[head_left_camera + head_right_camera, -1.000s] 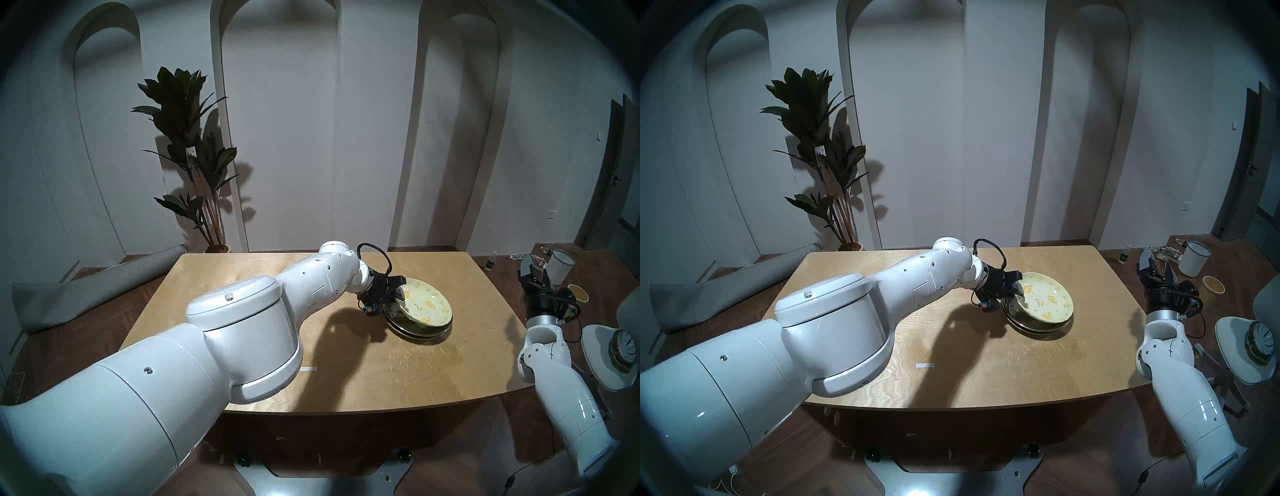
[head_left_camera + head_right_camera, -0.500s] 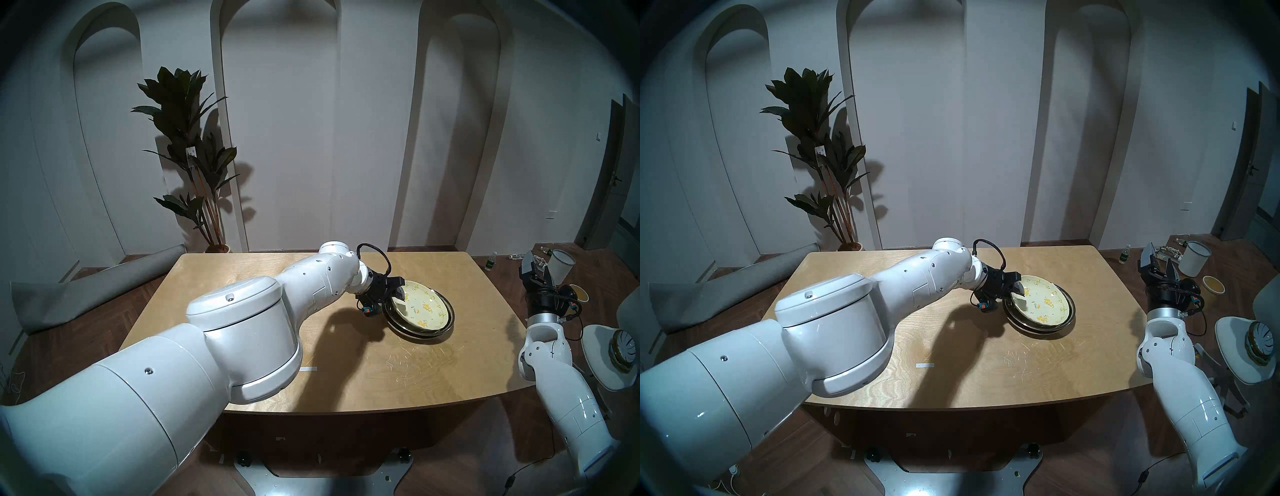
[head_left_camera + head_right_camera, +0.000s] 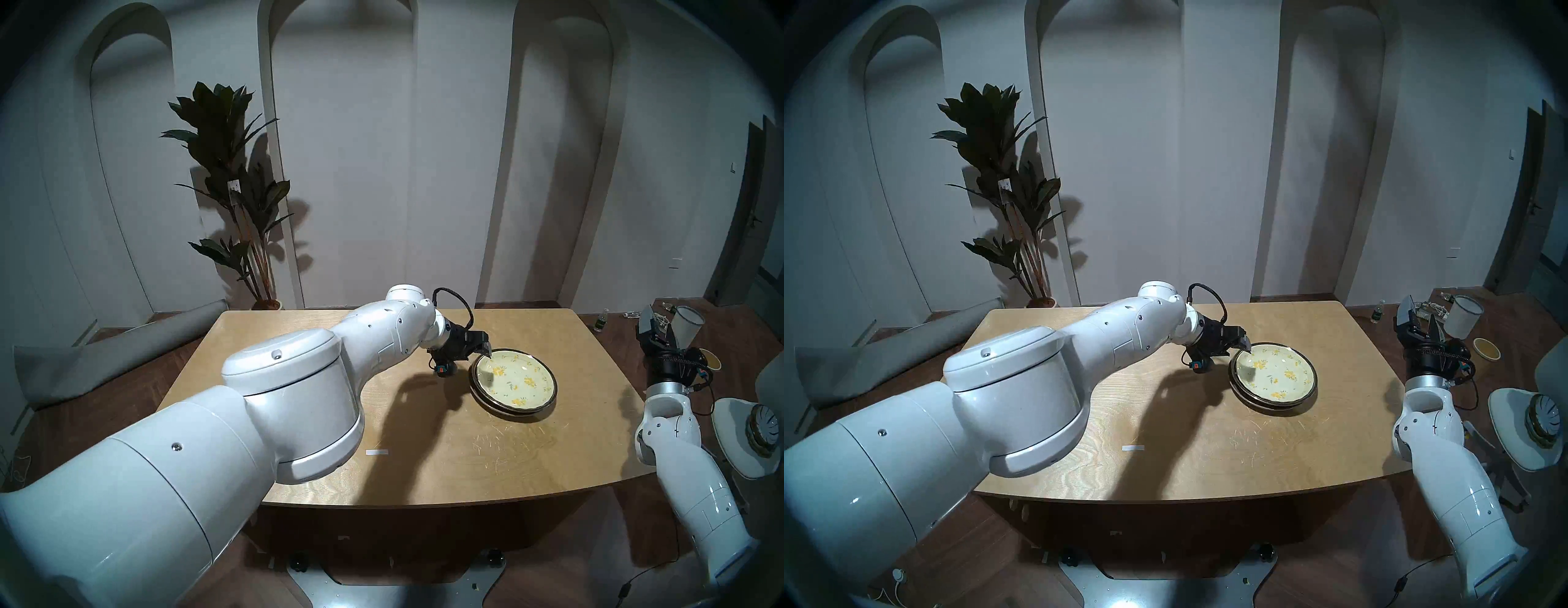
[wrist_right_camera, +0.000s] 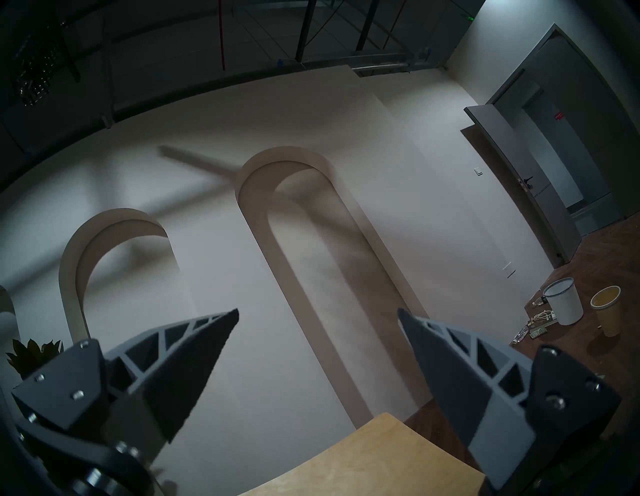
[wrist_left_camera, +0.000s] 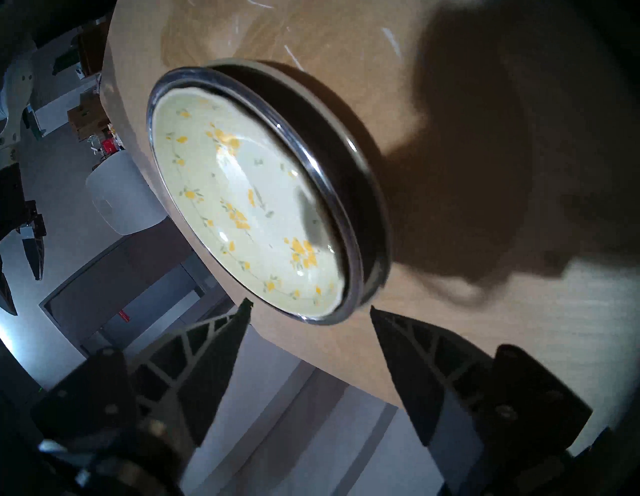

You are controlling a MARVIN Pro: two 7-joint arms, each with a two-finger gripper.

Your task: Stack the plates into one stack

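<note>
We are logging the stack toward the far right part of the table point(image 3: 297, 424): the floral plate point(image 3: 515, 378) is sitting inside the steel plate point(image 5: 349, 187), with an olive-beige plate point(image 3: 488, 403) edging out beneath. The left gripper point(image 3: 481, 354) is hovering at the stack's left rim, fingers spread, holding nothing. The near half of the worktop is lying bare. The left wrist view is showing the steel wall most clearly. The right gripper point(image 4: 317, 350) is spread off the right edge. No legible writing.
</note>
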